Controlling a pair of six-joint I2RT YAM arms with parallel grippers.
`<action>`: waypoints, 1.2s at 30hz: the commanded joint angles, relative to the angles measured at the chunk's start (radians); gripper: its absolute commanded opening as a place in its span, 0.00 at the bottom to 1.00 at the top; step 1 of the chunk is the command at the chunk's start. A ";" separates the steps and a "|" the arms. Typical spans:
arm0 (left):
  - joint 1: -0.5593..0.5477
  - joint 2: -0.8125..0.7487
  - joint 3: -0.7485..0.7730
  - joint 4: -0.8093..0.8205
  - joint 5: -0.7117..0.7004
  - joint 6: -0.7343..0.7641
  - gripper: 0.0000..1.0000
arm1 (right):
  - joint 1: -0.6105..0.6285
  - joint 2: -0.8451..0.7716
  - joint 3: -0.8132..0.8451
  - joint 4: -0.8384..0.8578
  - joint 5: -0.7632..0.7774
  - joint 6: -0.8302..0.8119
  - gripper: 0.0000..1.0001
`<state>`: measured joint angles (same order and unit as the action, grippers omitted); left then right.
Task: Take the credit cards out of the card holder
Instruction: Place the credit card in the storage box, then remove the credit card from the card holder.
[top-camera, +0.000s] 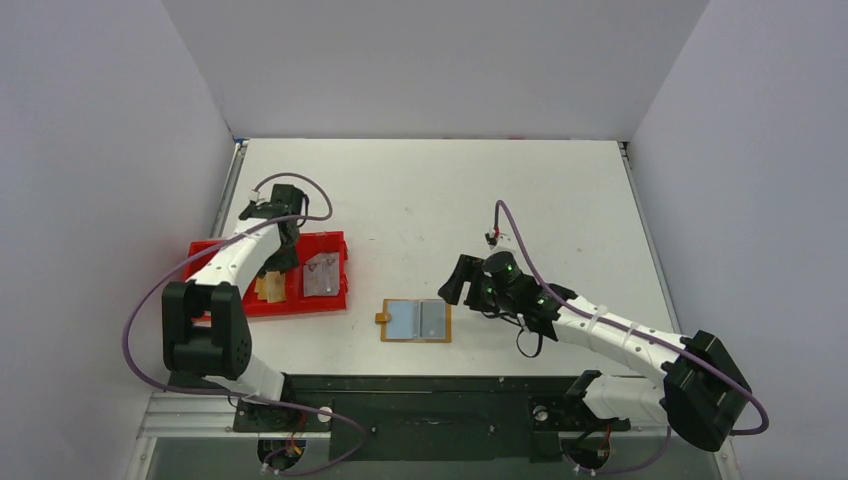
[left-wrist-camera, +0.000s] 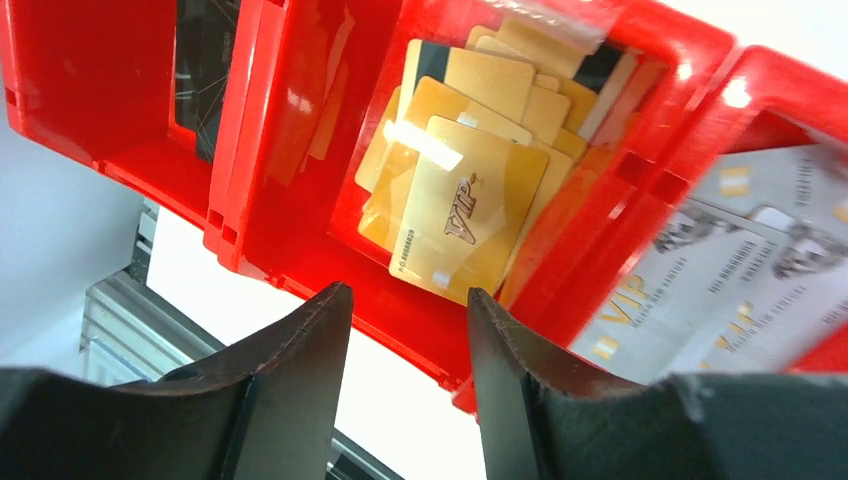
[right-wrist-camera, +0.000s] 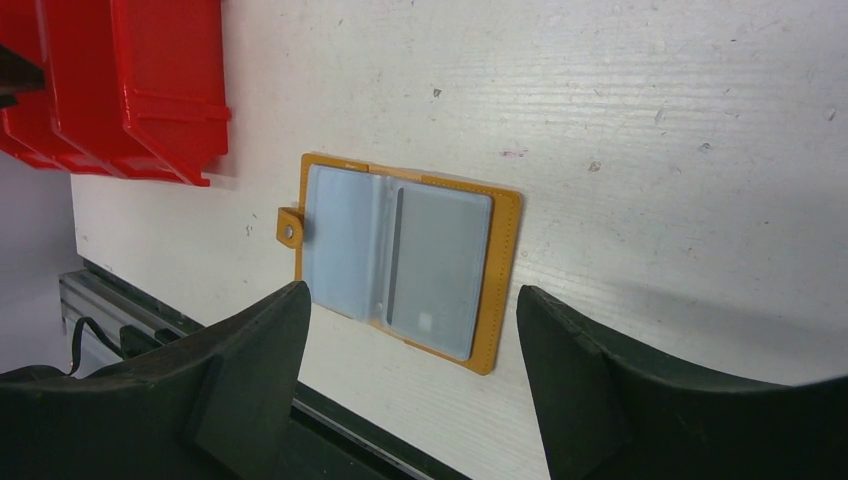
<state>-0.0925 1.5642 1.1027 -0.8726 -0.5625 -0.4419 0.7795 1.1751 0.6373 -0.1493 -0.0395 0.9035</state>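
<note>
The tan card holder (top-camera: 415, 320) lies open and flat on the table, its clear pale blue sleeves facing up. It also shows in the right wrist view (right-wrist-camera: 505, 270), where a pale grey-blue credit card (right-wrist-camera: 440, 265) sits in the right sleeve. My right gripper (top-camera: 456, 283) is open and empty, just right of the holder and above the table; in its own view (right-wrist-camera: 410, 292) the holder lies ahead between the fingers. My left gripper (top-camera: 272, 268) hovers over the red tray, open and empty (left-wrist-camera: 405, 300).
The red compartmented tray (top-camera: 300, 305) stands at the left. In the left wrist view it (left-wrist-camera: 150, 160) holds a heap of gold cards (left-wrist-camera: 470, 200) in one compartment and silver VIP cards (left-wrist-camera: 740, 290) in another. The table's front edge lies just below the holder.
</note>
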 joint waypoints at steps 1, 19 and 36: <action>-0.022 -0.093 0.067 -0.005 0.051 -0.010 0.46 | -0.004 -0.001 0.009 -0.004 0.036 -0.003 0.72; -0.462 -0.201 0.052 0.045 0.351 -0.136 0.57 | 0.029 0.091 0.037 -0.023 0.143 0.081 0.70; -0.642 -0.062 -0.159 0.241 0.371 -0.245 0.29 | 0.066 0.142 0.015 -0.018 0.173 0.119 0.69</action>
<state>-0.7238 1.4899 0.9592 -0.7341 -0.2012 -0.6533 0.8349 1.3052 0.6376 -0.1825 0.0986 1.0107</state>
